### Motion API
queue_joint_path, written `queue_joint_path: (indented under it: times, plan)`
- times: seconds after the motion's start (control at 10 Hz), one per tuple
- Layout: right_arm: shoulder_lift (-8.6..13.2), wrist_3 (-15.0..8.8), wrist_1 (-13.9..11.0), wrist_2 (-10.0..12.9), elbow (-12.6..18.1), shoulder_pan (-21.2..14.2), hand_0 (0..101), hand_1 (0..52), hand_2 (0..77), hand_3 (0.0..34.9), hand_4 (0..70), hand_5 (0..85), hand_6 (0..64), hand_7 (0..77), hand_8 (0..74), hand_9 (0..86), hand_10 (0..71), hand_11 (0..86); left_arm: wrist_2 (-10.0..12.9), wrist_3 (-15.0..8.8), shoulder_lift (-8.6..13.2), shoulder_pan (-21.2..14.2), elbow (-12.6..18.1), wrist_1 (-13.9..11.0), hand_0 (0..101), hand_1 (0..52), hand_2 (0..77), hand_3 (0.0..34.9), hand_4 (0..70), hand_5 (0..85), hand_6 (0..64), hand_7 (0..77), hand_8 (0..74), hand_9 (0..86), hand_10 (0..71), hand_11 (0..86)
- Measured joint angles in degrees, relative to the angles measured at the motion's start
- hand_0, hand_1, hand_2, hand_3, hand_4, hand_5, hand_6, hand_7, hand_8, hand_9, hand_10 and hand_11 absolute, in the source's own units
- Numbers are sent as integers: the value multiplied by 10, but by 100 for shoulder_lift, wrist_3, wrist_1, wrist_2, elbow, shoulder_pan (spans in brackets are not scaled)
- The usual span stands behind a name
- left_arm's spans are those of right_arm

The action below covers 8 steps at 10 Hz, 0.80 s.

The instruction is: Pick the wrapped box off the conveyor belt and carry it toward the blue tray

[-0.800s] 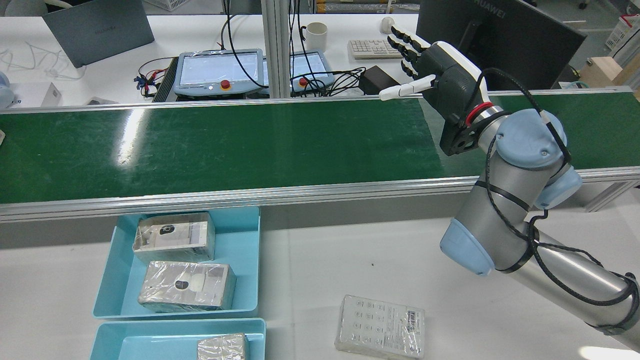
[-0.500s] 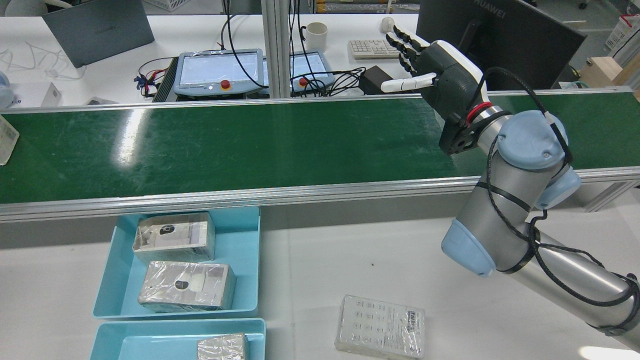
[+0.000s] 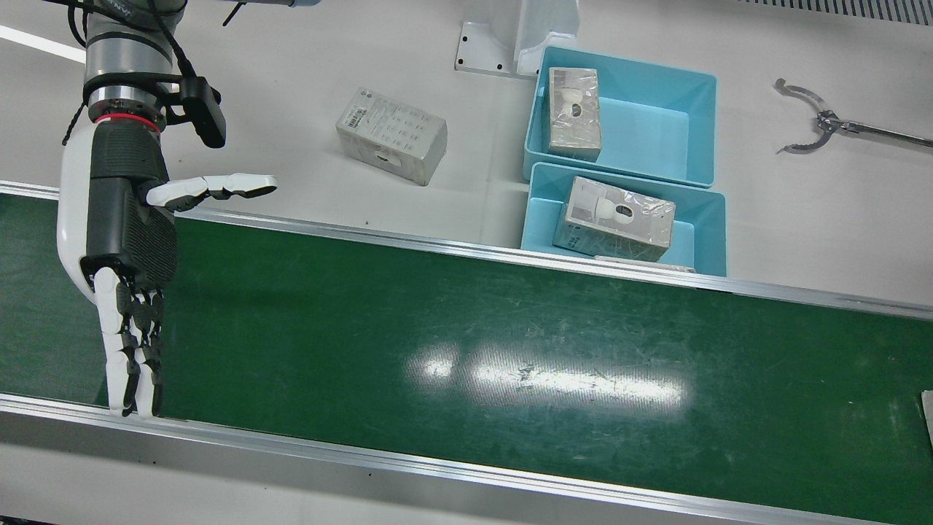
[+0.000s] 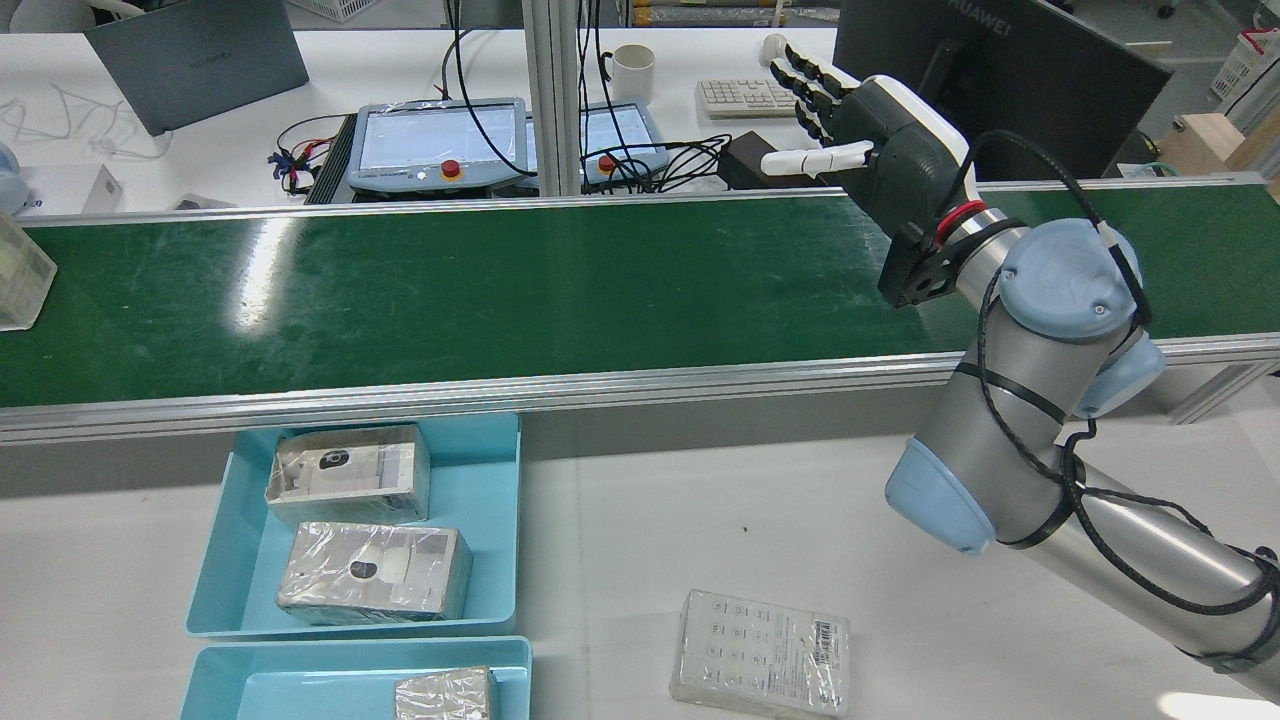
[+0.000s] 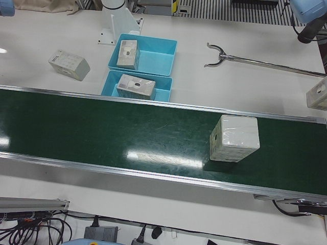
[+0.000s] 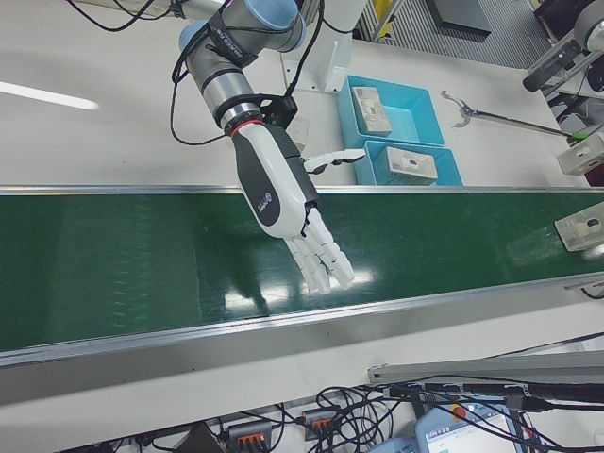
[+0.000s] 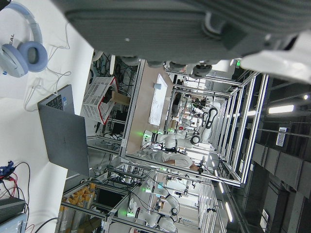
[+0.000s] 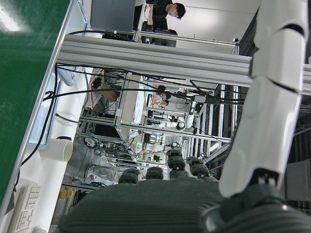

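Note:
The wrapped box (image 4: 20, 275) stands on the green conveyor belt (image 4: 520, 290) at its far left end in the rear view. It also shows in the left-front view (image 5: 234, 139), at the right edge of the right-front view (image 6: 585, 226), and as a sliver in the front view (image 3: 927, 415). My right hand (image 4: 890, 140) is open and empty over the belt's right end, far from the box, with fingers stretched toward the far rail; it also shows in the front view (image 3: 127, 219) and the right-front view (image 6: 278, 189). My left hand (image 7: 184, 29) shows only as a palm in its own view and holds nothing.
Two blue trays (image 4: 490, 520) (image 4: 300, 680) stand on the white table before the belt, each holding wrapped boxes. A loose wrapped box (image 4: 760, 655) lies on the table to their right. A metal claw tool (image 3: 809, 124) lies beyond the trays. Monitors and teach pendants (image 4: 440, 140) stand behind the belt.
The wrapped box has come into view at the belt's left end and moved farther in. My right hand has risen slightly and shifted toward the far rail.

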Motion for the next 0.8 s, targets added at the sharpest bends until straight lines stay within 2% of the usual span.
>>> queue_joint_path:
  times: [0.2,0.6,0.8]
  plan:
    - [-12,0,5,-5,10,-33,440,115,104,5,11,38,0,5,5,11,16,33,0,0,0,0,0,0,0,0,11,0,0,11,0,0,0,0,0,0]
    - [-67,55,2,-8,122,-63,440,115,125,6,11,27,0,5,5,11,16,33,0,0,0,0,0,0,0,0,5,0,0,11,0,0,0,0,0,0]
    - [-233,66,6,-9,276,-92,440,115,114,6,11,27,0,5,16,11,16,33,0,0,0,0,0,0,0,0,5,0,0,11,0,0,0,0,0,0]
